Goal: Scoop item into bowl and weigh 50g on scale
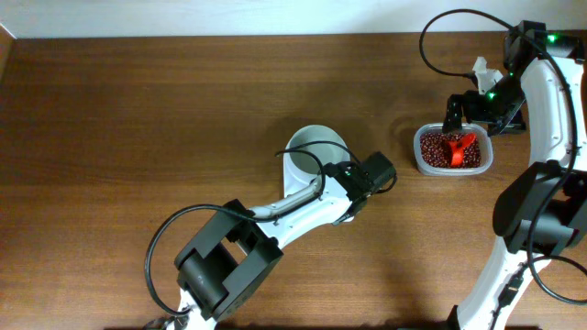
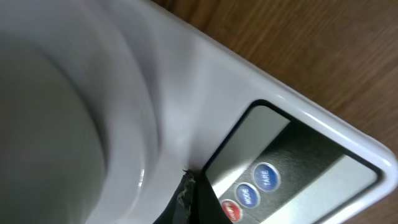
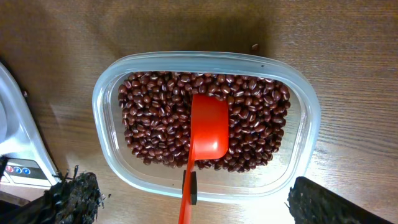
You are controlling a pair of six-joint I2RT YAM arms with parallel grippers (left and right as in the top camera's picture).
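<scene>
The white bowl [image 1: 307, 147] stands mid-table; in the left wrist view it [image 2: 62, 112] sits on the white scale [image 2: 249, 93], next to the display and the red and blue buttons. My left gripper [image 1: 374, 172] is shut, its tip [image 2: 191, 199] at the display corner beside the buttons. The red-brown beans [image 3: 155, 124] fill a clear tub [image 3: 106, 93] at the right [image 1: 422, 156]. A red scoop [image 3: 208, 127] lies in the beans, bowl side up and empty. My right gripper [image 3: 193, 190] is open above the tub's near rim, its fingers wide on either side of the scoop handle, not touching it.
The scale's edge and buttons show at the left of the right wrist view [image 3: 12, 149]. One loose bean [image 3: 255, 46] lies on the wooden table beyond the tub. The left arm stretches across the table's front middle [image 1: 275, 215].
</scene>
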